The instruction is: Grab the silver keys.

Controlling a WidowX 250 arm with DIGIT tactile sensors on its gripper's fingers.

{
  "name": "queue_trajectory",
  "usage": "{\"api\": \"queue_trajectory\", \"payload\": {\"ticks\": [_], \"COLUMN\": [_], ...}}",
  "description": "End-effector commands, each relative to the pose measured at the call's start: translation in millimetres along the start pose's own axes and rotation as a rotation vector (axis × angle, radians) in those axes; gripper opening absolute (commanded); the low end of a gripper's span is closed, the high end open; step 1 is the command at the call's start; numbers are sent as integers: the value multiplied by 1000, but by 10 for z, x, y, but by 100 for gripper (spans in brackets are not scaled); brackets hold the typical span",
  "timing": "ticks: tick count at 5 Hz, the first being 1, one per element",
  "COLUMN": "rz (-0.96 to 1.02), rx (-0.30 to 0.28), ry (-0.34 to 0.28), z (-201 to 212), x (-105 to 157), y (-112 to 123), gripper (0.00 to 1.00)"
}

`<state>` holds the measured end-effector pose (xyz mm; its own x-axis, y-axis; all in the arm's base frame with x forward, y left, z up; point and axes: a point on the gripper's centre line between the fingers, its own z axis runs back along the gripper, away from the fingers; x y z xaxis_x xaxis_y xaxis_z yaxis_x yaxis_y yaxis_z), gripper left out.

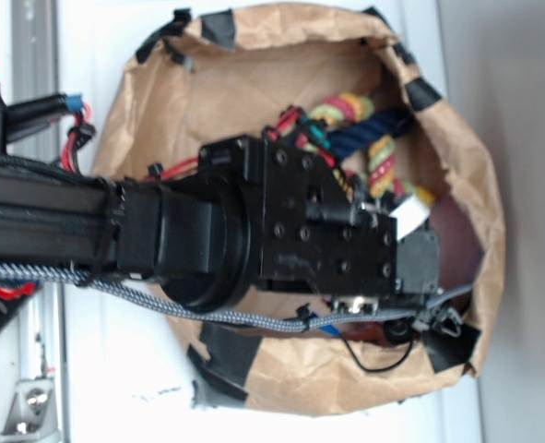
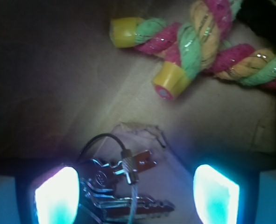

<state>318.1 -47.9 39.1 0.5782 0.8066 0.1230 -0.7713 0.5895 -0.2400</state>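
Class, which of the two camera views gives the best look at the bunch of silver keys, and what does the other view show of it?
The wrist view: the silver keys lie on brown paper between the gripper fingertips, nearer the left one, wire ring visible. In the exterior view the arm hides the keys inside the paper bag.

A white desk (image 1: 97, 55) fills the exterior view, bright and evenly lit. Along its left edge runs a pale grey metal rail (image 1: 34, 55), with a metal bracket (image 1: 34, 401) at the lower left corner. Along the right edge lies a grey strip (image 1: 530, 92), darker than the white top. A crumpled brown paper bag (image 1: 300, 46) sits mid-desk, its rim patched with black tape (image 1: 219, 26). In the wrist view, the bag's creased brown floor (image 2: 81, 84) is lit near the middle and falls into deep shadow toward the upper left.
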Motion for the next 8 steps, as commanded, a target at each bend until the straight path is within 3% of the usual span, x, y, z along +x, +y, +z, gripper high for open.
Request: {"api": "queue_trajectory", "payload": {"ticks": [1,7,8], "rz": [-10,-57,-115], "rx": [-21,9,28], "ry": [-14,-59,116], "z": [64,91,599], "x": [-39,31,229], "y": [-52,-37,34], "gripper": [0,0,0]}}
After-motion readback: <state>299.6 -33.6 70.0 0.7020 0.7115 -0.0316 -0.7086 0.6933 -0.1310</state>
